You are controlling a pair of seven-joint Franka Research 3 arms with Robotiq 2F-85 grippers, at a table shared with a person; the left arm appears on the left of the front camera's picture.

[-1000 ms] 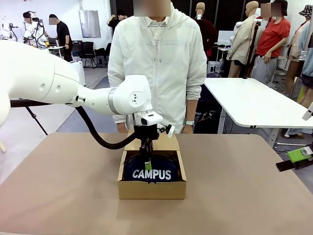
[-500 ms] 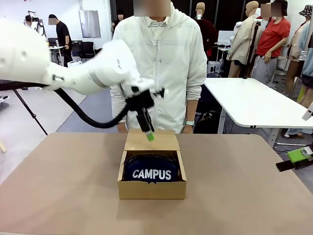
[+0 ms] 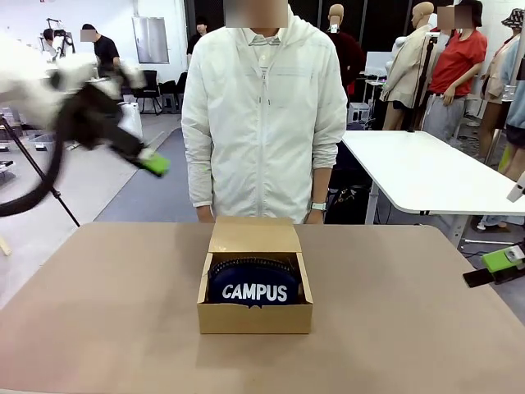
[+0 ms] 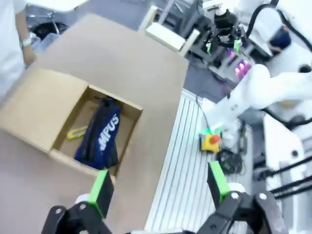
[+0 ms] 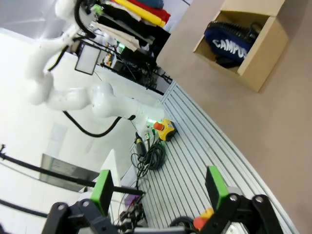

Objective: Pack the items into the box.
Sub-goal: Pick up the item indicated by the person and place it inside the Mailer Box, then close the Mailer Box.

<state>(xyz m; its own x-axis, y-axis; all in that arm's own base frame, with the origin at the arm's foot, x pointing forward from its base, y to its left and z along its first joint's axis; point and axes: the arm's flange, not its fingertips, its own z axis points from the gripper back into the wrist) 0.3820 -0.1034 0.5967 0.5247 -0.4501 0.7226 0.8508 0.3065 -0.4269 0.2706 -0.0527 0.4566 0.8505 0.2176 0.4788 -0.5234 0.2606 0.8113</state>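
Observation:
The brown cardboard box sits mid-table with its flap lid folded back toward the person. Inside lies the navy pouch with white "CAMPUS" lettering. In the left wrist view a yellow utility knife lies beside the pouch in the box. My left gripper is blurred, high above the table's left side, far from the box. Its wrist view shows it open and holding nothing. My right gripper rests at the right edge, and its wrist view shows it open and holding nothing, with the box far off.
A person in a white jacket stands at the far edge just behind the box, hands partly in sight. The tan tabletop is bare on both sides of the box. A white table stands behind at the right.
My left gripper rose out of the box, where it hung over the pouch, and swung up and far to the left. The pouch stays in the box. The right gripper is still.

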